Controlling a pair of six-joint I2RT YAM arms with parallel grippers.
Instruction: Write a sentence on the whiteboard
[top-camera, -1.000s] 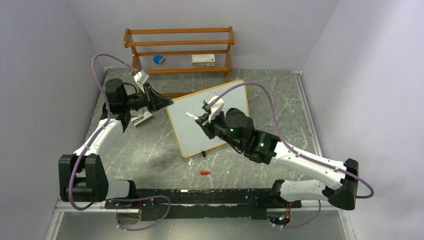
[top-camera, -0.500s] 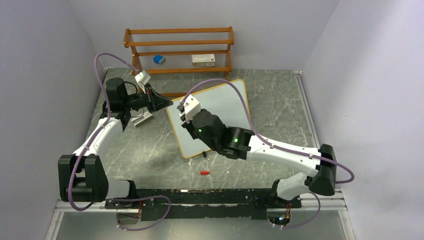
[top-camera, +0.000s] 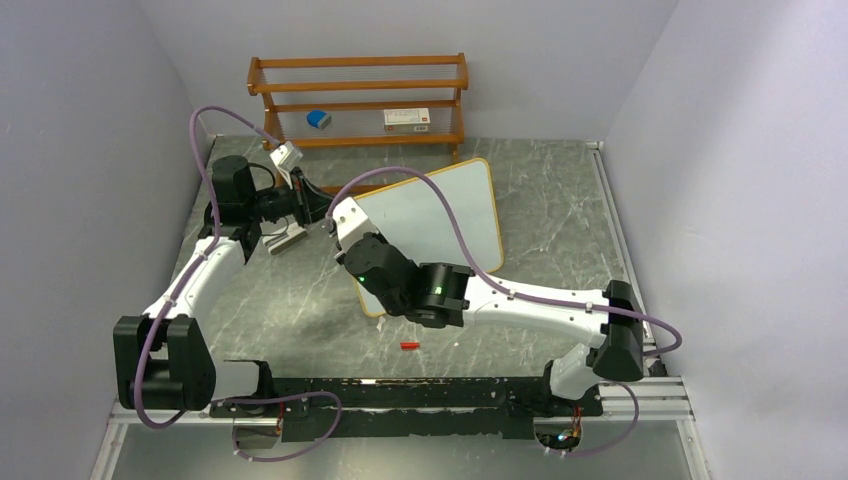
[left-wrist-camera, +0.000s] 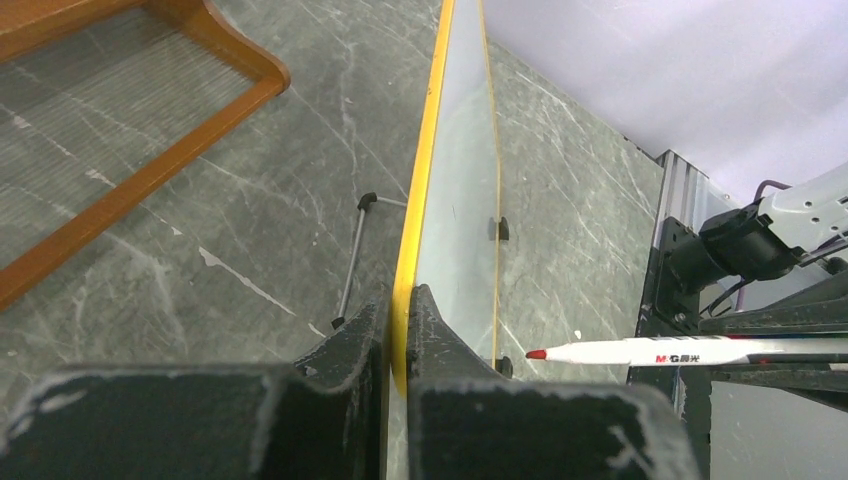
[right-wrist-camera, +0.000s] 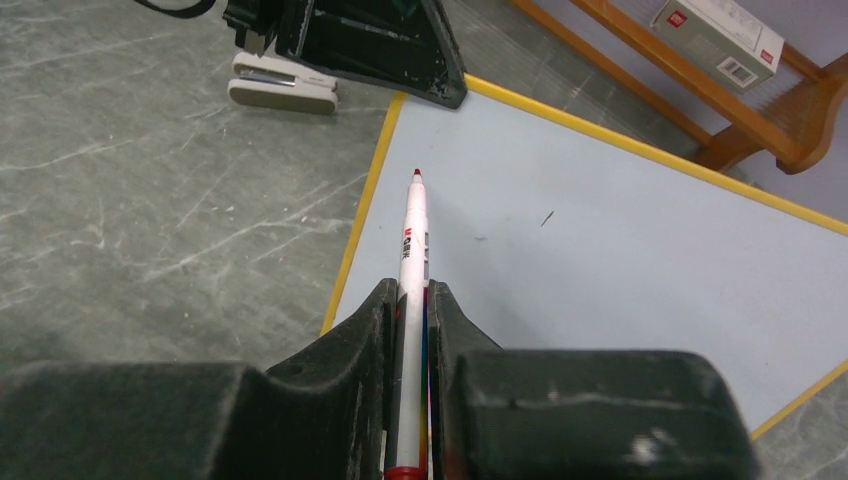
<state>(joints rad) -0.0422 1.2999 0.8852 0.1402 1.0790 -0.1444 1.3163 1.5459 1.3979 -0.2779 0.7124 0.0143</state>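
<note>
The whiteboard (top-camera: 440, 210) stands tilted on the table, its white face blank except for a tiny dark mark (right-wrist-camera: 547, 217). My left gripper (top-camera: 322, 207) is shut on the yellow frame at the board's upper left corner, the edge (left-wrist-camera: 420, 200) running away between the jaws of that gripper (left-wrist-camera: 400, 300). My right gripper (right-wrist-camera: 411, 292) is shut on a white marker (right-wrist-camera: 412, 235) with a red tip. The tip points at the face (right-wrist-camera: 620, 250) near its left edge. In the left wrist view the marker (left-wrist-camera: 640, 352) ends a little short of the board.
A brown slatted shelf rack (top-camera: 358, 100) stands at the back with a blue object (top-camera: 318, 119) and a white box (top-camera: 406, 118) on it. A white stapler-like item (top-camera: 285, 238) lies below my left gripper. A small red cap (top-camera: 408, 346) lies near the front.
My right arm has moved a little to the left, carrying the marker nearer to the board's upper left corner, close to my left gripper. The left arm has stayed put.
</note>
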